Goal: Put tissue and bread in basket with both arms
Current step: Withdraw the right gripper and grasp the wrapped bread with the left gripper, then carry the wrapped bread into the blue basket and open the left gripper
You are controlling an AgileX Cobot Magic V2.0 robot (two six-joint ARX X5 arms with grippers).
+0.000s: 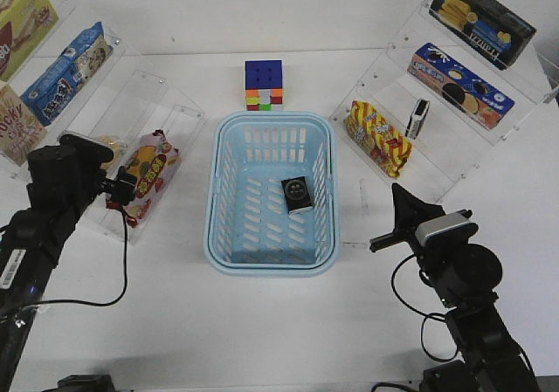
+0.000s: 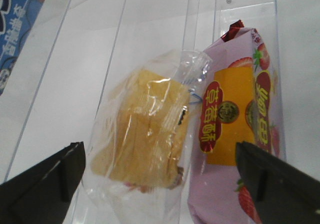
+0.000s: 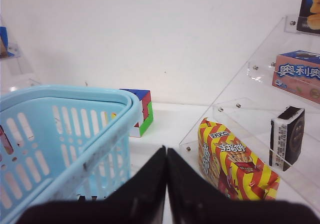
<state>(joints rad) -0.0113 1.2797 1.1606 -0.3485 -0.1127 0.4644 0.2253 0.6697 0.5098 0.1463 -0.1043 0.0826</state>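
Note:
The light blue basket (image 1: 225,202) stands mid-table and holds one black tissue pack (image 1: 298,194) flat on its bottom. A second tissue pack (image 1: 419,118) stands upright on the right clear shelf and also shows in the right wrist view (image 3: 286,137). The wrapped bread (image 2: 142,134) lies on the left clear shelf, mostly hidden behind my left arm in the front view (image 1: 110,140). My left gripper (image 2: 160,184) is open, with its fingers on either side of the bread and apart from it. My right gripper (image 3: 166,154) is shut and empty, just right of the basket (image 3: 60,134).
A pink strawberry packet (image 2: 240,129) lies right beside the bread, under one left finger. A Rubik's cube (image 1: 264,85) stands behind the basket. A yellow-red snack packet (image 1: 377,137) lies on the right shelf (image 1: 454,161). Boxed snacks (image 1: 65,73) fill the upper shelf tiers.

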